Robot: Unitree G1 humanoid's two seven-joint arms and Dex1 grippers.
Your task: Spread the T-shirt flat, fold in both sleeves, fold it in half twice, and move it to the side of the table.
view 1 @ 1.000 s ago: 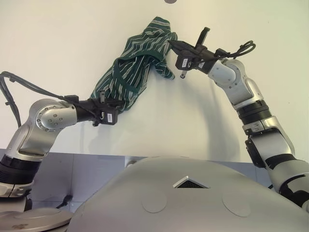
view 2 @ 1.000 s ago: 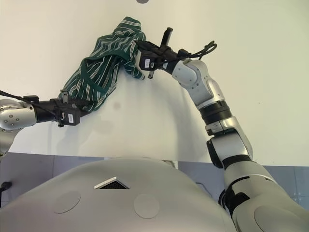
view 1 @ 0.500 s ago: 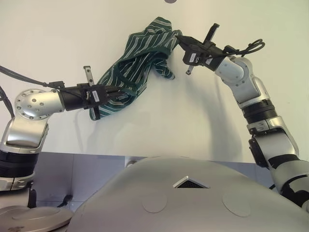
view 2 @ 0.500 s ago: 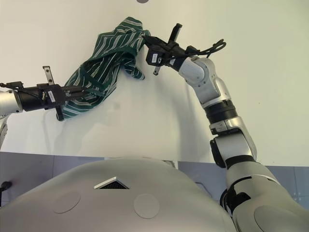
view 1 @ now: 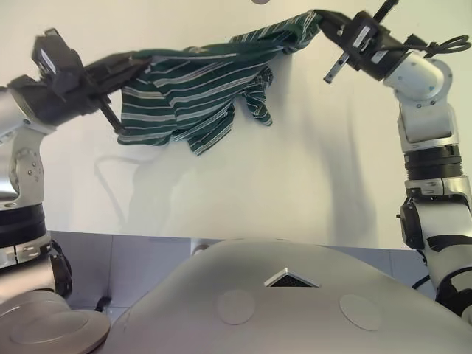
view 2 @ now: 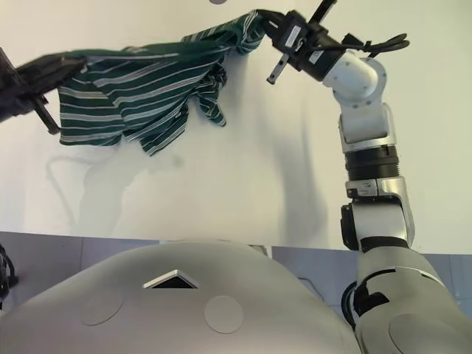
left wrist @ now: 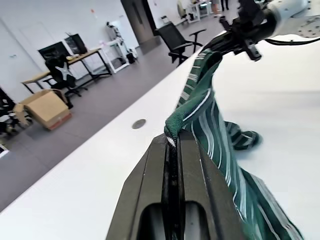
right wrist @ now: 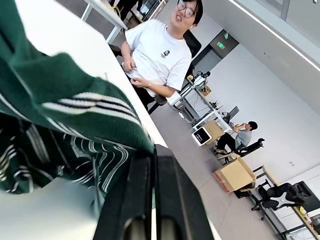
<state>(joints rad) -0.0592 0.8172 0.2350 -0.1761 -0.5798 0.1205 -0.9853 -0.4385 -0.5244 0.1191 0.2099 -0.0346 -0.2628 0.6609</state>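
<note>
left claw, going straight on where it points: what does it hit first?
The striped T-shirt that the left claw is shut on; the taut cloth runs straight out from its tips. Beyond it, the line seems to lead to the right claw holding the other end, though depth is unclear.

The T-shirt hangs stretched between my left claw and my right claw, both closed on its cloth. It makes a curtain across the far part of the bench and blocks a straight way there. From this curtain to the near edge, and along the right edge, the white surface gives room for a claw to pass.
</note>
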